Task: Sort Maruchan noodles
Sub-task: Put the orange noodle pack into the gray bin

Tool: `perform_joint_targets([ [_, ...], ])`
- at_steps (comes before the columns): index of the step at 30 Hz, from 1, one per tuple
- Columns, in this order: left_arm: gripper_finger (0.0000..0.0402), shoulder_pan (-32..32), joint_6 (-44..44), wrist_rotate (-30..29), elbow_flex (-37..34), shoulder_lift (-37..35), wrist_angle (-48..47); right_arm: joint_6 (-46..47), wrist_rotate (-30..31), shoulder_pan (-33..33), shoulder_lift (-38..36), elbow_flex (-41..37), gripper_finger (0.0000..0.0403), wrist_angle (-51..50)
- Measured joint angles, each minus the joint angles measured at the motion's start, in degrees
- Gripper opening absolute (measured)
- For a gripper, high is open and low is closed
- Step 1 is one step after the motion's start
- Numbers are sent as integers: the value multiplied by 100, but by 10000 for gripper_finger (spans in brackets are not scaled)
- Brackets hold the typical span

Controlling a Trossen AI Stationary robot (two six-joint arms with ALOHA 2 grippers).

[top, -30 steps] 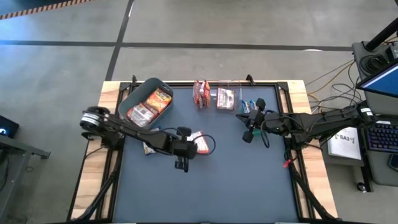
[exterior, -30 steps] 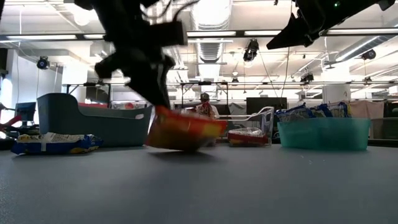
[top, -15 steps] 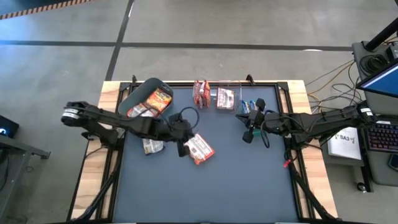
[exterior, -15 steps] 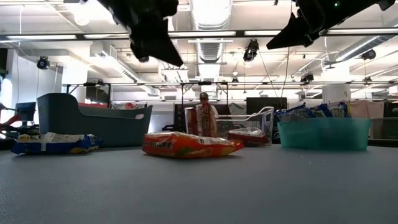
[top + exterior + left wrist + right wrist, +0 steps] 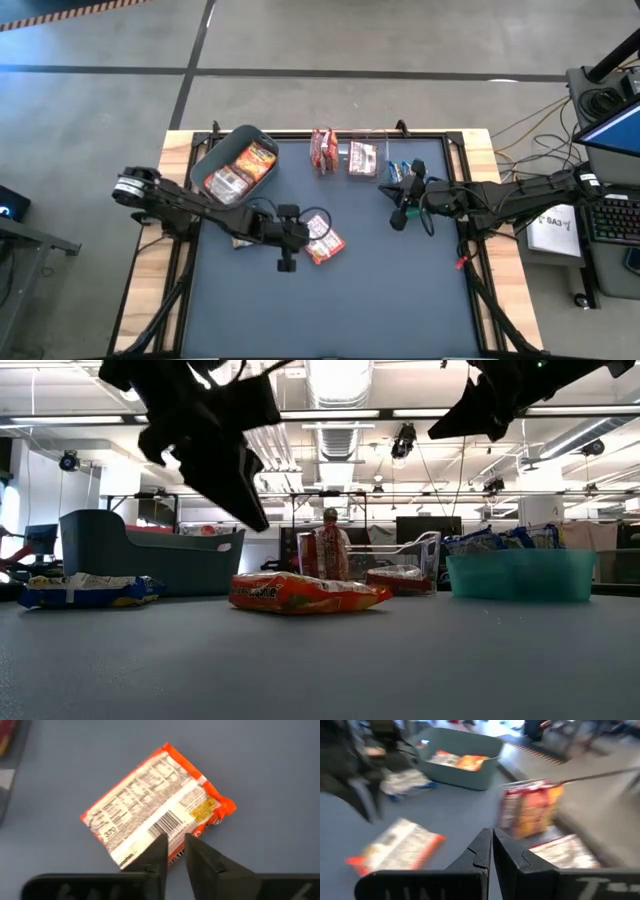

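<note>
On your dark worktop (image 5: 340, 310), the grey bin (image 5: 215, 150) at the far left corner has noodle packets in it. An orange noodle packet (image 5: 325, 246) lies flat near the middle, with its back side up. Your left hand (image 5: 286, 264) hangs just above it with its fingers a tiny bit apart and holding nothing, and your right hand (image 5: 398, 219) waits shut and empty above the far right part.

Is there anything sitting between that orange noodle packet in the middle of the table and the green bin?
Nothing: in the high view, only bare table top lies between the orange packet and the green bin, though the right end effector hangs above it.
</note>
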Motion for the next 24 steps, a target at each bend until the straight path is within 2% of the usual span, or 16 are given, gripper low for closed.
perform_joint_targets([
  [6, 135, -193, 488, -13, 25, 525, 396, 1505, -1059, 70, 156, -13, 9, 313],
  [13, 235, -201, 921, -21, 25, 777, 606, 2996, -1232, 613, 1308, -24, 10, 530],
  [18, 259, -241, 899, -24, -16, 777, 595, 3531, -1540, 765, 2282, 346, 37, 545],
  [24, 261, -343, 547, -28, -259, 777, 618, 3830, -1358, 566, 3225, 863, 93, 423],
])
